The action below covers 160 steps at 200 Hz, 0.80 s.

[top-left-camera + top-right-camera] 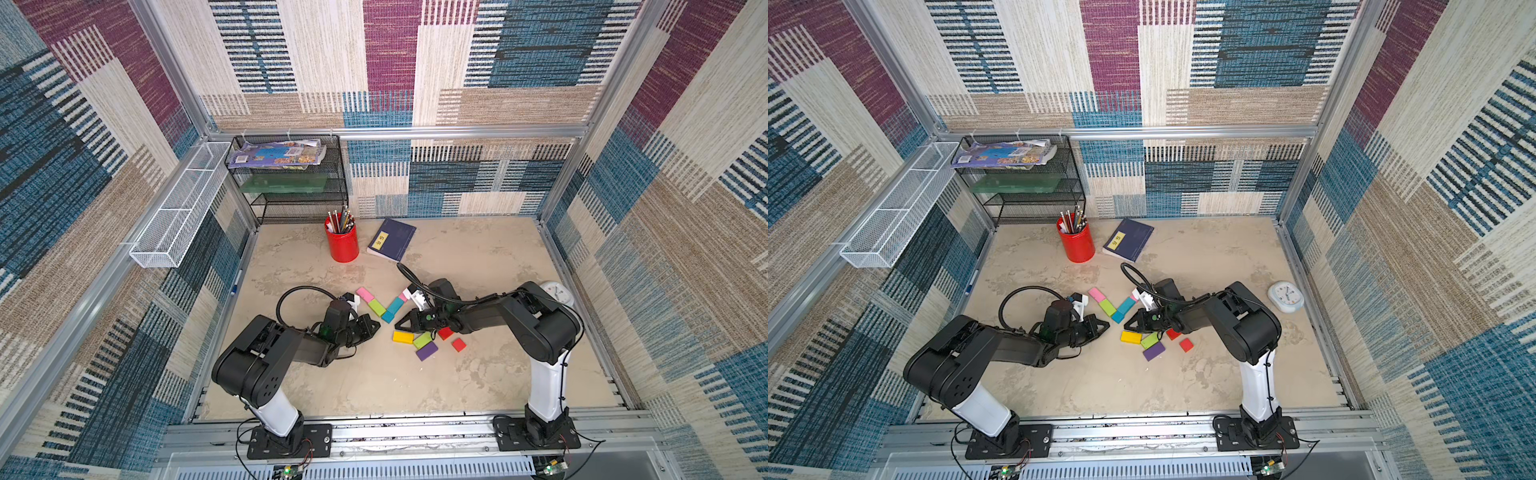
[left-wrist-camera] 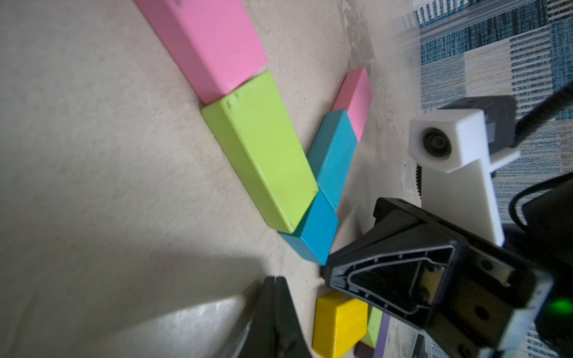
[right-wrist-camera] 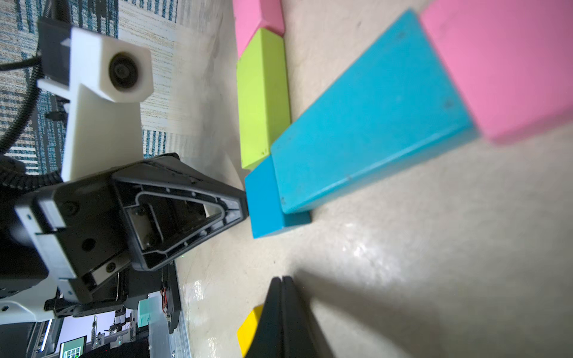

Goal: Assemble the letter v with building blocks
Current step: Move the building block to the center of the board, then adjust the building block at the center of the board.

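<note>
A V of blocks in the middle, other things at the edges.
Its tip points near, between the left gripper and the right gripper; loose blocks lie just near-right of it. Far behind stand a pen cup and, to its right, a book. A rack fills the far-left corner, and a clock sits at the right edge.

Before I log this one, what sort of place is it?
Probably a robot test cell dressed as a desk: carpet-tile walls on an aluminium frame, with a red pencil cup, navy book and black mesh shelf at the back.
</note>
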Motion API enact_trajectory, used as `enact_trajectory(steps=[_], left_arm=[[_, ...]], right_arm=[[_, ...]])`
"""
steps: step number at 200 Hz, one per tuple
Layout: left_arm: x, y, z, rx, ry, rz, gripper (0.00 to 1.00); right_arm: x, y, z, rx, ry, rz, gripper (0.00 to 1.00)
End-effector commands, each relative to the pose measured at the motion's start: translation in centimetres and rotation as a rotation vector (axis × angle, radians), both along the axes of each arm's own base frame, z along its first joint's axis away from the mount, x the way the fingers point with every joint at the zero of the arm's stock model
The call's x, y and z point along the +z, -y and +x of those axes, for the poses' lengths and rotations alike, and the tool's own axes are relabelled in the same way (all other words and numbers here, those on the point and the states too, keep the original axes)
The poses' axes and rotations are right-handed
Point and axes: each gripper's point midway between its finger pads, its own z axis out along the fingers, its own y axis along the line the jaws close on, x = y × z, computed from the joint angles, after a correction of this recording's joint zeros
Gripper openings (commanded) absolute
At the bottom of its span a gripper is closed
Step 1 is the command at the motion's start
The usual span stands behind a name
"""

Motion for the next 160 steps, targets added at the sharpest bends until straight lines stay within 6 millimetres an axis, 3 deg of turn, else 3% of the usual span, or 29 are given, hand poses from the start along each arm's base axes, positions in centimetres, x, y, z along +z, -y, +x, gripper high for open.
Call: enact_trajectory(steps=[1, 160], left_arm=[[-3.5, -1.8, -2.3, 0.025, -0.142, 0.108, 0.0], [-3.8, -1.8, -2.4, 0.024, -0.147, 0.11, 0.0]], right_arm=[[-3.8, 2.2, -0.1, -0.119, -0.076, -0.171, 0.0], [-4.5, 1.1, 0.3, -0.158, -0.098, -0.16, 0.0]])
